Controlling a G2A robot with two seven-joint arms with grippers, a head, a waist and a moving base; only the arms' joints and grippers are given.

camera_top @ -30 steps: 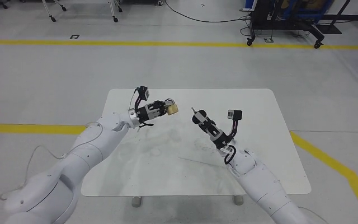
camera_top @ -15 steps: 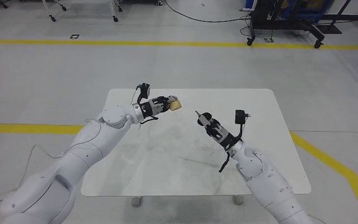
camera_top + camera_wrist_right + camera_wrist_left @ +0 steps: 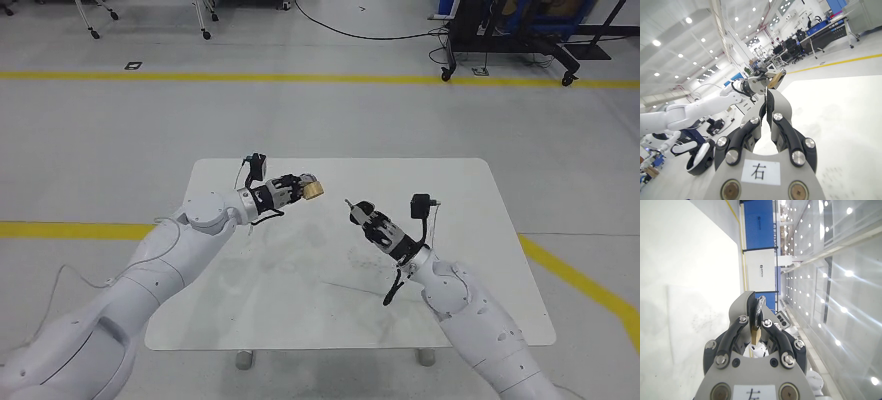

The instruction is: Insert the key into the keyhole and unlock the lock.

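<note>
Two arms are raised over the white table, facing each other above its far half. The left gripper has its fingers closed tight on a small padlock and holds it in the air, clear of the tabletop. From that arm's wrist camera the silver shackle sits pinched between the ribbed finger pads, and the brass body shows in the gap between the fingers. The right gripper is all but closed too, its pads pressed together on the key. All I can see of the key is a thin metal blade sticking out past the fingertips. That blade points across at the padlock. The two are near each other but plainly apart, with open air between the key's tip and the brass body. From where the cameras sit I cannot make out the keyhole or which way it faces. Faint scuff marks dot the tabletop under both grippers.
</note>
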